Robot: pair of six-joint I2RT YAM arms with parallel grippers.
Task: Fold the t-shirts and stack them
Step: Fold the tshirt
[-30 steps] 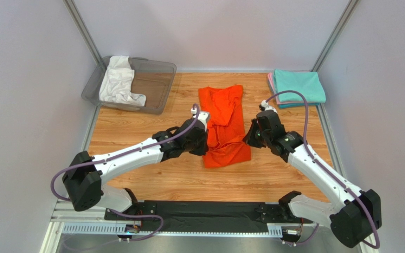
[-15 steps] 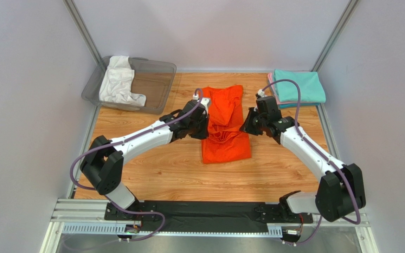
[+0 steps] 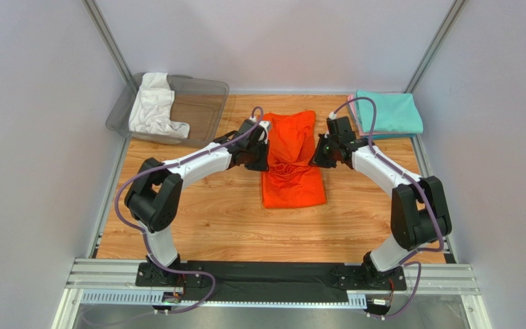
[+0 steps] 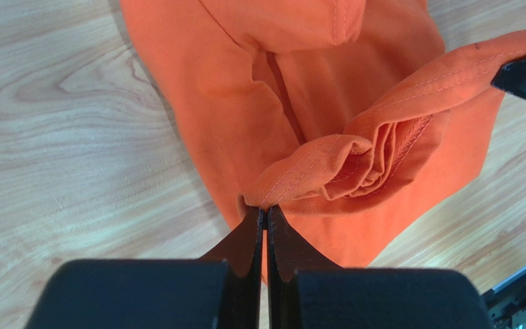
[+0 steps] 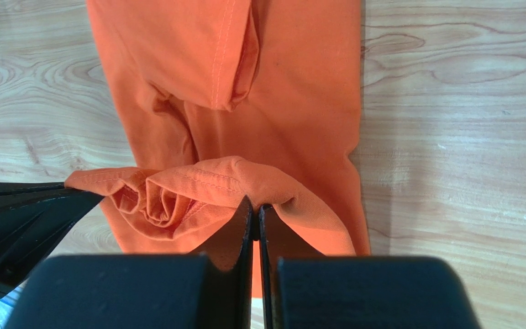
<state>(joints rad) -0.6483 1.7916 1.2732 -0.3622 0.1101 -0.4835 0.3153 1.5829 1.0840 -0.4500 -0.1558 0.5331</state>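
The bright orange t-shirt (image 3: 292,159) lies lengthwise in the middle of the wooden table, its near hem lifted and bunched between the two grippers. My left gripper (image 3: 264,152) is shut on the hem's left corner (image 4: 262,200). My right gripper (image 3: 316,152) is shut on the hem's right corner (image 5: 255,199). The raised hem (image 4: 355,164) sags in folds over the shirt's flat lower layer (image 5: 300,89). A white t-shirt (image 3: 152,106) lies crumpled in the bin. A folded teal t-shirt (image 3: 388,113) rests on a pink one (image 3: 350,104) at the back right.
A clear grey plastic bin (image 3: 204,113) stands at the back left. Metal frame posts (image 3: 111,48) and grey walls close in the table on three sides. Bare wood (image 3: 197,219) shows in front of the shirt.
Both grippers have carried the orange shirt's near hem away from the arm bases toward the far end, folding the shirt over itself. Both arms have stretched further out.
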